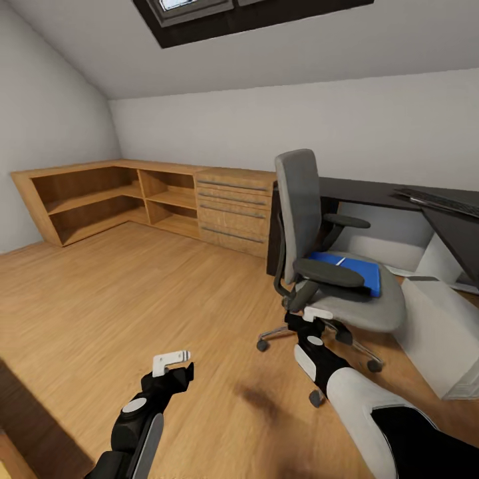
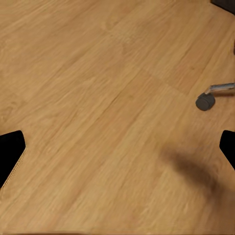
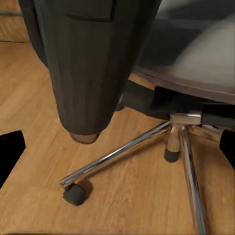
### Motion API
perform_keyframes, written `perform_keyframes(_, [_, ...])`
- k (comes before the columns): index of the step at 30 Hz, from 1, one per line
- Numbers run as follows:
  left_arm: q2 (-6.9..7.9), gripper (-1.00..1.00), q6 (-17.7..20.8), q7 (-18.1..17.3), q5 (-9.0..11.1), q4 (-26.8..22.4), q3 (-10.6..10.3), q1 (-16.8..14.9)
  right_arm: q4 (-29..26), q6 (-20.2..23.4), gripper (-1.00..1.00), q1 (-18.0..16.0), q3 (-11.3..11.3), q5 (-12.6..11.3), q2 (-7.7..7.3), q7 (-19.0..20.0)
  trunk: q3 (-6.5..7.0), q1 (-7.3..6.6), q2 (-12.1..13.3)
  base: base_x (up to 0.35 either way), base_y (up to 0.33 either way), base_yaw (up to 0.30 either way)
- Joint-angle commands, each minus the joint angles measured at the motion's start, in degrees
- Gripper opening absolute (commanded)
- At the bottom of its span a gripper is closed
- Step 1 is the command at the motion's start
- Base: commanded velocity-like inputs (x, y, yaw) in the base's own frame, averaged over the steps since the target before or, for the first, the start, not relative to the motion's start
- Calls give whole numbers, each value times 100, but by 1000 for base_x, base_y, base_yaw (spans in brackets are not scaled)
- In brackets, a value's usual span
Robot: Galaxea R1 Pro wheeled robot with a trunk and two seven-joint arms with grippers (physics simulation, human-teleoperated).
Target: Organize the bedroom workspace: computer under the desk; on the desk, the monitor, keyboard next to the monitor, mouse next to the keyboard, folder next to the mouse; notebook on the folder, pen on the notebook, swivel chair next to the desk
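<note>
An attic room in a home, set up as a study: a sloped white ceiling with a skylight (image 1: 199, 10), wood-plank floor (image 1: 133, 293), and a grey swivel chair (image 1: 319, 253). Behind the chair stands a black tabletop (image 1: 372, 189); left of it, low wooden shelves (image 1: 106, 199) and drawers (image 1: 233, 209) line the walls.

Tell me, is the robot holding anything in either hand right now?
No. The left gripper hangs open over bare wooden floor, and the right gripper is open near the swivel chair, gripping nothing.

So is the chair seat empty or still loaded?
Loaded: the swivel chair holds a flat blue folder on its seat, with a thin white pen lying on top.
</note>
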Motion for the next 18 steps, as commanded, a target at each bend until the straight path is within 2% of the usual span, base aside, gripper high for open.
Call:
perform_keyframes(1, [1, 100, 20, 53, 60, -5, -8, -4, 5, -27, 100, -3, 30, -55, -1, -16, -5, -1, -2, 0, 0, 260])
perform_keyframes(13, [3, 100, 16, 47, 59, -5, -8, -4, 16, -27, 100, -3, 31, -54, -1, -8, -5, -1, -2, 17, 16, 255])
perform_keyframes(18, [-2, 100, 18, 47, 60, 29, -9, -4, 10, -30, 100, -3, 30, -55, -1, 0, -5, -1, -2, 91, 68, 63])
